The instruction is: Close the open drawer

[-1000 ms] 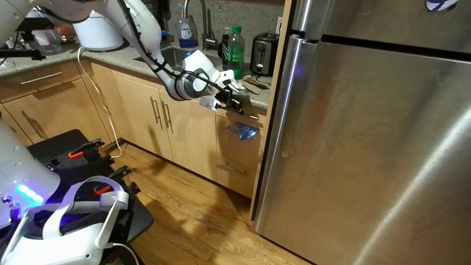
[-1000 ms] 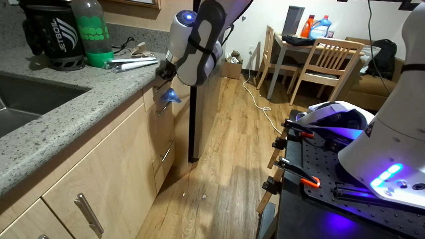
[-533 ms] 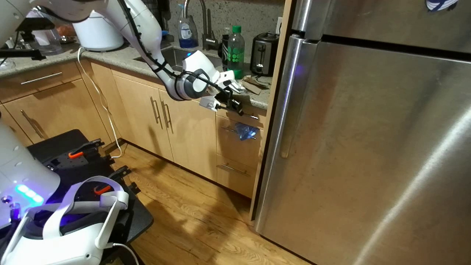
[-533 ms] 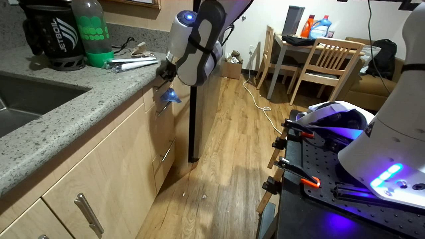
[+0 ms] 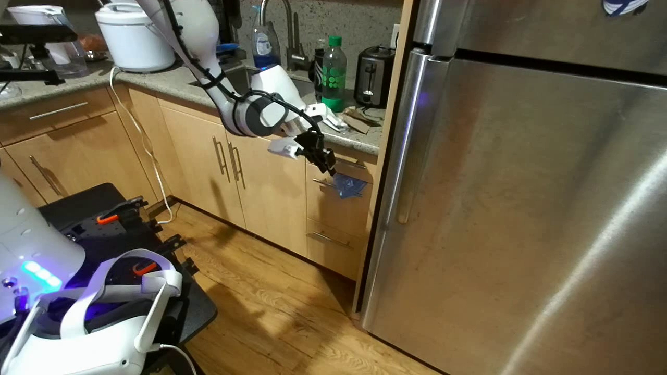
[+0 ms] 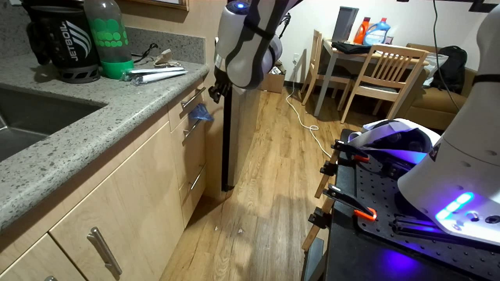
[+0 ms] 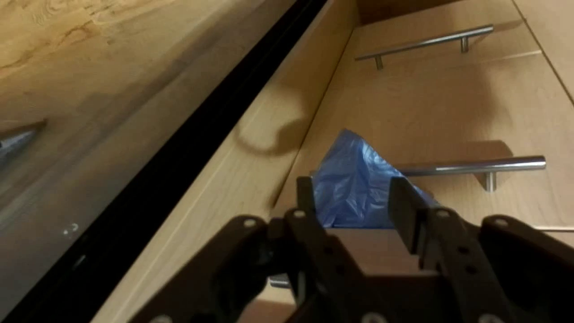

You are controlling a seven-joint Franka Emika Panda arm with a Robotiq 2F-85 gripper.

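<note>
Drawer (image 6: pixel 179 112), shallow and light-wood with a metal bar handle (image 6: pixel 193 97), sits directly under the edge of the speckled grey counter (image 6: pixel 129 97), topmost in a narrow stack of three beside the refrigerator (image 5: pixel 510 219). It looks closed: its front appears flush with the lower drawer fronts (image 6: pixel 189 150) beneath it. In the wrist view much of it is hidden behind the gripper (image 7: pixel 352 197).

The gripper's fingers (image 7: pixel 306 193) stand parted, with a gap between them. Crumpled blue plastic (image 6: pixel 201 112) shows through that gap in the wrist view, yet it lies beyond the fingertips; in an exterior view it is apart from the gripper, below it. The arm (image 5: pixel 260 114) holds the gripper pointing downward in front of the stack, and an exterior view shows a slight space between the gripper and the bar handle.

The blue plastic covers part of the metal handle (image 7: pixel 457 168) of the middle drawer front; how it is fixed there cannot be told.

On the counter, a green-capped bottle (image 5: pixel 334 73) stands upright beside a black Jetboil pot (image 6: pixel 64 43), with a dark toaster (image 5: pixel 374 75) near them. Slim white items in clear wrap (image 6: pixel 162 76) lie close to the bottle. A white headset (image 5: pixel 94 336) rests on the black table (image 6: pixel 363 253), near the robot's base (image 6: pixel 457 183).
</note>
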